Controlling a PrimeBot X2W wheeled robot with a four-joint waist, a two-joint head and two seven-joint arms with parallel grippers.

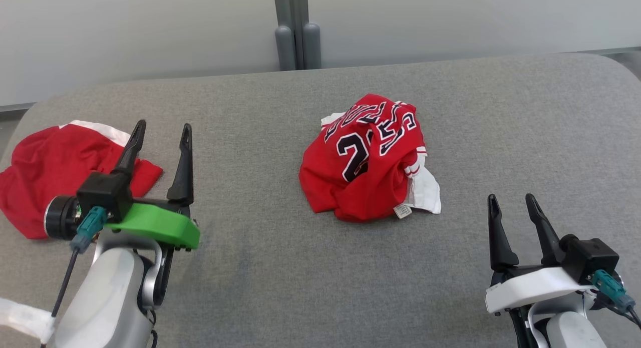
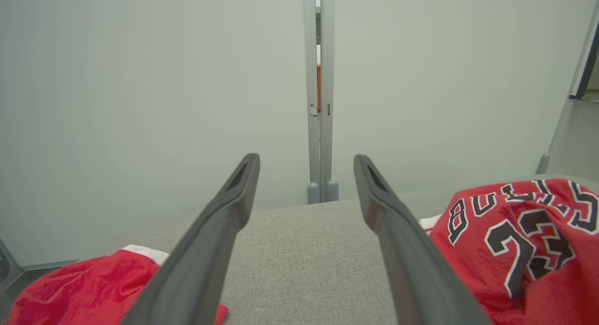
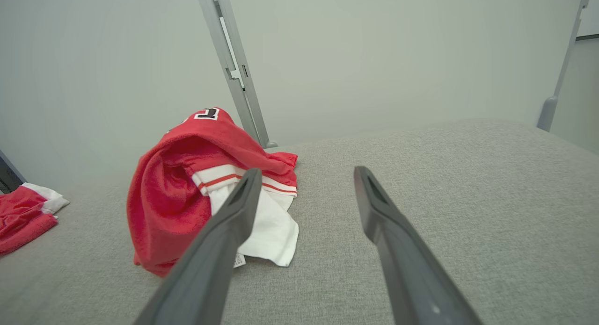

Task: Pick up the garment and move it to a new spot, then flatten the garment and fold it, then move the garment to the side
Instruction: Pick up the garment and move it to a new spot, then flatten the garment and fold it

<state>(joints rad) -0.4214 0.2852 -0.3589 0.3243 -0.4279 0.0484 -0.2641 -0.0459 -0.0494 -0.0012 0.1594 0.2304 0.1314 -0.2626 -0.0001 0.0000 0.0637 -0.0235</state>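
A crumpled red jersey garment [image 1: 360, 162] with black-and-white numbers and white trim lies bunched at the middle of the grey padded table [image 1: 300, 278]. My left gripper [image 1: 163, 125] hovers open and empty well to its left, fingers pointing away from me. In the left wrist view the garment [image 2: 524, 245] sits right of the open left gripper [image 2: 306, 157]. My right gripper [image 1: 511, 198] stands open and empty to the garment's lower right. The right wrist view has the garment [image 3: 173, 194] left of and beyond the open right gripper [image 3: 307, 169], a white flap and label at its near edge.
A second red cloth with a white edge [image 1: 45, 172] lies rumpled at the table's far left, partly behind my left gripper, and shows low in the left wrist view [image 2: 89, 287]. A grey post [image 1: 296, 37] stands against the pale wall behind the table.
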